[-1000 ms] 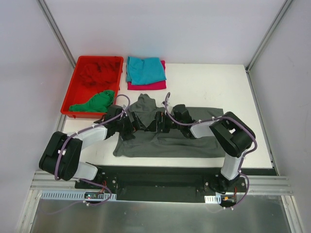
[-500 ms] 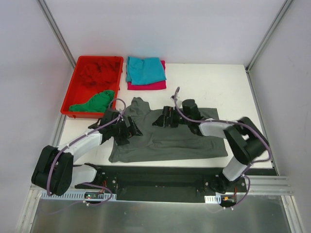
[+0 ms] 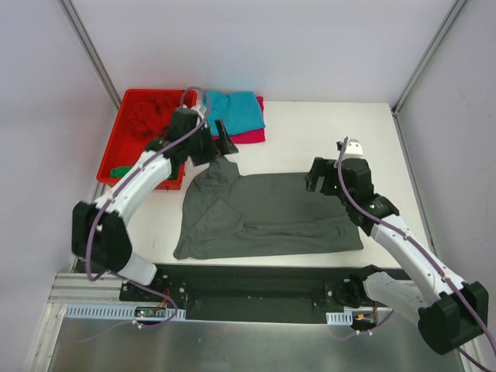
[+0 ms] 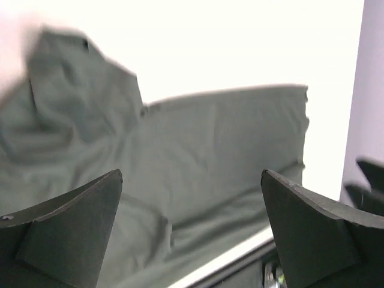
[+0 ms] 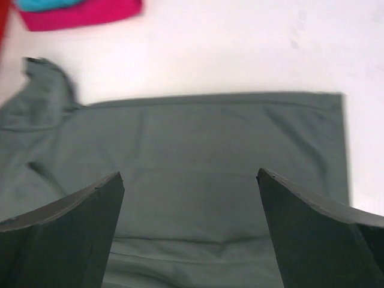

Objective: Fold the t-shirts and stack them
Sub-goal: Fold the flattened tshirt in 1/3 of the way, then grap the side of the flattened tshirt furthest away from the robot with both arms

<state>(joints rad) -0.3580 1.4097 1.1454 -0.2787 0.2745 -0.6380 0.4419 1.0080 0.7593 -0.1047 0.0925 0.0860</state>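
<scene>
A dark grey t-shirt (image 3: 267, 213) lies spread flat on the white table, with its neck end bunched at the upper left. It fills the left wrist view (image 4: 210, 144) and the right wrist view (image 5: 198, 138). My left gripper (image 3: 222, 142) hovers open above that bunched end, holding nothing. At the shirt's upper right corner my right gripper (image 3: 315, 177) is also open and empty. A folded teal t-shirt (image 3: 232, 111) rests on a folded magenta t-shirt (image 3: 249, 136) at the back. The red t-shirt (image 3: 147, 116) and the green t-shirt (image 3: 118, 170) lie in the bin, the green one mostly hidden by my left arm.
The red plastic bin (image 3: 124, 101) stands at the back left, close under my left arm. Bare white table (image 3: 349, 124) lies behind and to the right of the grey shirt. The table's near edge runs just below the shirt's hem.
Both grippers left the middle of the grey shirt. The left swung up and back toward the bin, the right pulled out to the right. The shirt now lies flatter.
</scene>
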